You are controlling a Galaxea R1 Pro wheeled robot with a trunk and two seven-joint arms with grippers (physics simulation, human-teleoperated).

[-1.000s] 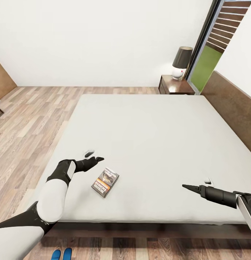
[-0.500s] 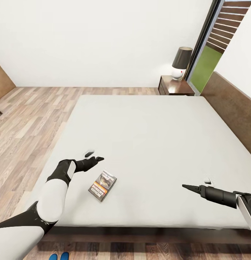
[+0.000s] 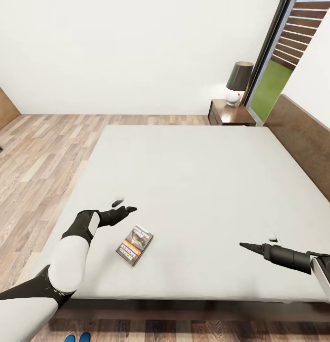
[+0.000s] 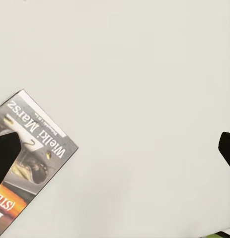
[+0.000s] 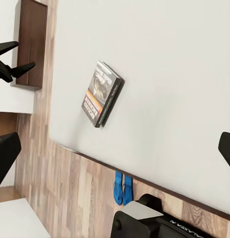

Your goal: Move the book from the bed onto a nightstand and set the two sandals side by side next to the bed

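Head view: left tool [image 3: 121, 205] agape, empty, beside book [image 3: 134, 244].

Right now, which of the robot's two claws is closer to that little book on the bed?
Left. The left gripper hovers open just beyond the book, slightly toward the far side of the bed. The right gripper is open too, well off to the book's right.

The book [image 3: 134, 244] lies on the bed [image 3: 198, 180] near its front edge, sandals [image 3: 75, 337] on the floor below.
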